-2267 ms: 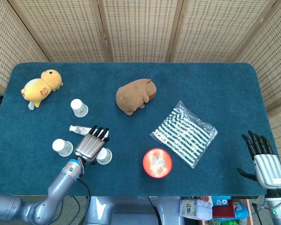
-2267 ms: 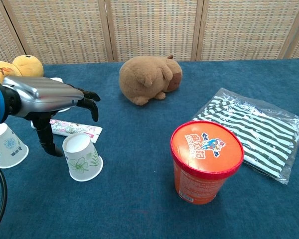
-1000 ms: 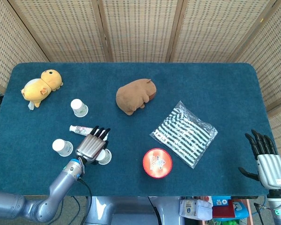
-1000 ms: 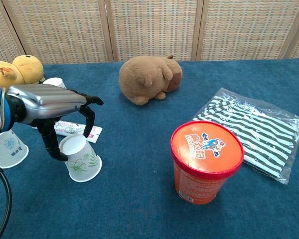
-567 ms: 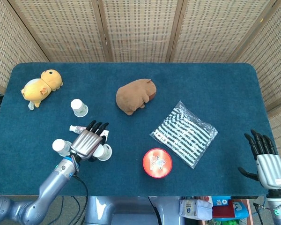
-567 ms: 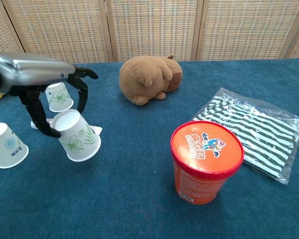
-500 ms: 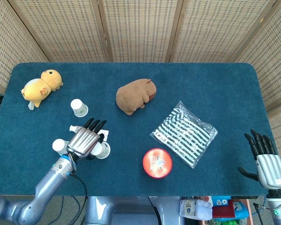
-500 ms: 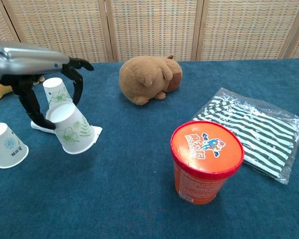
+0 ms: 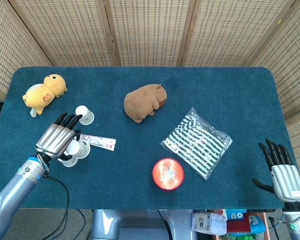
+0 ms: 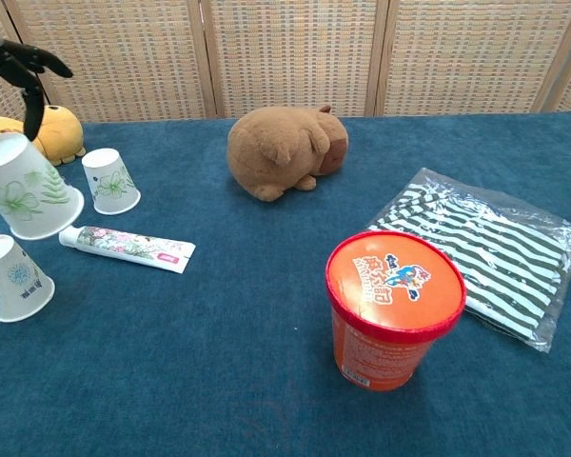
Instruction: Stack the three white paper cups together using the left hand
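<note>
your left hand [image 9: 56, 137] held one white paper cup, the lifted cup [image 10: 27, 198], clear of the blue table [image 9: 200, 95], mouth down and tilted, fingers wrapped round its upper part. in the chest view only the dark fingertips [image 10: 40, 63] showed at the top-left corner, above the cup. just below it, the second cup [image 10: 9, 277] stood upside down on the cloth at the left edge; from the head view this cup [image 9: 69, 161] was mostly hidden under your hand. the third cup [image 9: 84, 114] stood upside down a little farther back, near the yellow plush toy [image 9: 44, 91]. a toothpaste tube [image 10: 127, 248] lay flat between the cups, apart from all of them.

your right hand [image 9: 280, 167] hovered at the near right edge of the table, fingers spread and grasping nothing.

the brown plush [image 9: 144, 102] sat mid-table, a striped packet [image 9: 196, 142] to its right, and the orange-lidded tub [image 10: 393, 317] stood upright near the front edge.
</note>
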Controlling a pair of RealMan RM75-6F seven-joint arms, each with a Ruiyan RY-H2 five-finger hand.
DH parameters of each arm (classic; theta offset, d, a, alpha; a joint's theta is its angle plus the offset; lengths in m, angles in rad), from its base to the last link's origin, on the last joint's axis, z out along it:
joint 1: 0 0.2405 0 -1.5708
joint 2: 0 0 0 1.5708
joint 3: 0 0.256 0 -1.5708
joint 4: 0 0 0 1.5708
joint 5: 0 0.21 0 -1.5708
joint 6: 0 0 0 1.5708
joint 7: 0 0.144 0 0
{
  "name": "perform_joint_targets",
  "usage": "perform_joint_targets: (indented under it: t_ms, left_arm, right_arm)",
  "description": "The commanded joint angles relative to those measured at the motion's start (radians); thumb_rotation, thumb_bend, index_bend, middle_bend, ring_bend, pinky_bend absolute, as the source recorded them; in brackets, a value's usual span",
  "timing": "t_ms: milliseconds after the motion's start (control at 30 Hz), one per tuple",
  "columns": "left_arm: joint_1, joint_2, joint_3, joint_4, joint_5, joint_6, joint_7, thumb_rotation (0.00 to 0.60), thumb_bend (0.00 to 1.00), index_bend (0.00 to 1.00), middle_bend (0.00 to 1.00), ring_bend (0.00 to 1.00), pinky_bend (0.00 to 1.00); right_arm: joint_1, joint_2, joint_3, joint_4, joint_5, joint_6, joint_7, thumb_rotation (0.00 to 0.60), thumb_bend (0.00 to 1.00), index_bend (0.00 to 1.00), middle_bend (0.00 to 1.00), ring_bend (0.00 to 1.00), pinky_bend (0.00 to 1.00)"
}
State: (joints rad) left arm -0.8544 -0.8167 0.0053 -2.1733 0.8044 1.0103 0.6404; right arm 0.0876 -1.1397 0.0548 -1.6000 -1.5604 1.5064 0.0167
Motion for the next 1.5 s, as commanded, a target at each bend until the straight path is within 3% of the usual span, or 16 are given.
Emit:
perform_joint_targets:
  t_ms: [33, 233, 467, 1200, 1300, 1433, 1500]
  left_arm:
    - [0.044, 0.047, 0.021, 0.034, 0.056, -0.058, -0.088, 0.600, 0.19, 0.47, 0.00, 0.00, 0.00]
    - [0.098, 0.055, 0.043, 0.109, 0.156, -0.081, -0.149, 0.600, 0.19, 0.47, 0.00, 0.00, 0.00]
    - [0.128, 0.029, 0.053, 0.168, 0.192, -0.104, -0.174, 0.600, 0.19, 0.47, 0.00, 0.00, 0.00]
    - [0.125, -0.072, 0.054, 0.251, 0.119, -0.144, -0.117, 0.600, 0.19, 0.46, 0.00, 0.00, 0.00]
    - [0.117, -0.088, 0.059, 0.263, 0.091, -0.150, -0.096, 0.600, 0.19, 0.40, 0.00, 0.00, 0.00]
    - [0.111, -0.112, 0.068, 0.278, 0.069, -0.149, -0.069, 0.600, 0.19, 0.17, 0.00, 0.00, 0.00]
    - [0.110, -0.121, 0.068, 0.282, 0.062, -0.145, -0.064, 0.600, 0.19, 0.11, 0.00, 0.00, 0.00]
  right_arm:
    - [0.001, -0.002, -0.002, -0.003, 0.000, -0.003, -0.005, 0.600, 0.05, 0.00, 0.00, 0.00, 0.00]
    - [0.002, -0.003, -0.004, -0.009, -0.004, -0.004, -0.013, 0.600, 0.05, 0.00, 0.00, 0.00, 0.00]
    - [0.002, -0.002, -0.005, -0.011, -0.005, -0.005, -0.016, 0.600, 0.05, 0.00, 0.00, 0.00, 0.00]
    - [0.000, 0.000, -0.003, -0.012, -0.003, -0.001, -0.004, 0.600, 0.05, 0.00, 0.00, 0.00, 0.00]
    - [0.000, 0.000, -0.003, -0.011, -0.004, 0.001, -0.001, 0.600, 0.05, 0.00, 0.00, 0.00, 0.00]
    - [0.000, 0.000, -0.003, -0.011, -0.005, 0.001, 0.002, 0.600, 0.05, 0.00, 0.00, 0.00, 0.00]
    - [0.000, 0.001, -0.003, -0.011, -0.004, 0.001, 0.003, 0.600, 0.05, 0.00, 0.00, 0.00, 0.00]
